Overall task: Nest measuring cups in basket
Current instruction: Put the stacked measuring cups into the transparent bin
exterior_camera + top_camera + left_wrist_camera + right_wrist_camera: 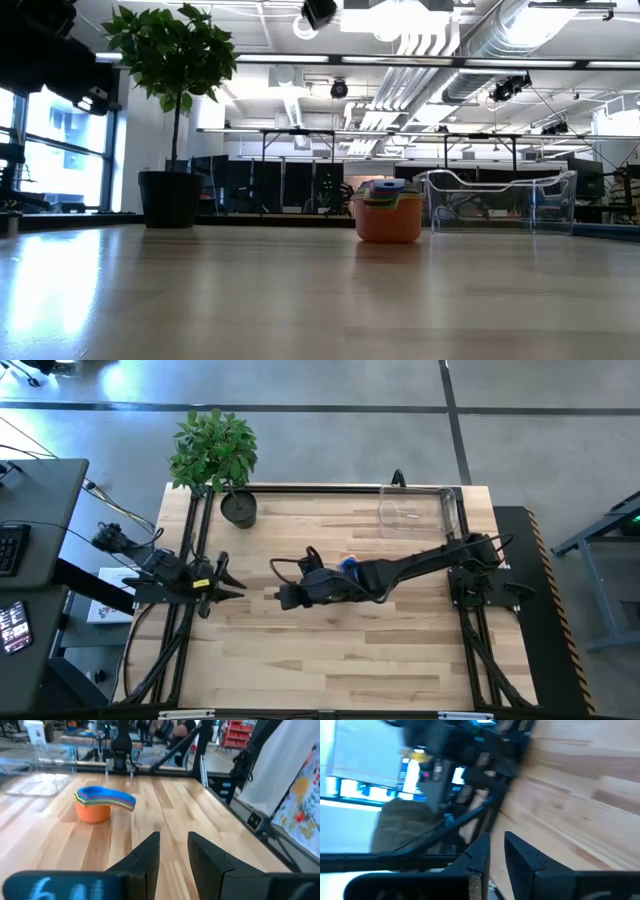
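The measuring cups (94,805) stand nested in one stack, orange outermost, with green, yellow, blue and purple rims and handles above it. The stack rests on its orange base mid-table (388,215). In the high view my right arm covers most of the stack (348,564). The clear basket (420,510) sits at the table's far right, behind the stack (497,200). My right gripper (280,598) hovers left of the stack with a narrow gap between its fingers (497,845), pointing toward the table's left edge. My left gripper (232,580) waits near the left edge, slightly open (173,842), facing the stack.
A black round pot with a green plant (238,508) stands at the far left of the table (170,195). Dark frame rails run along the table's left and right edges. Bare wood lies across the near half of the table (330,660).
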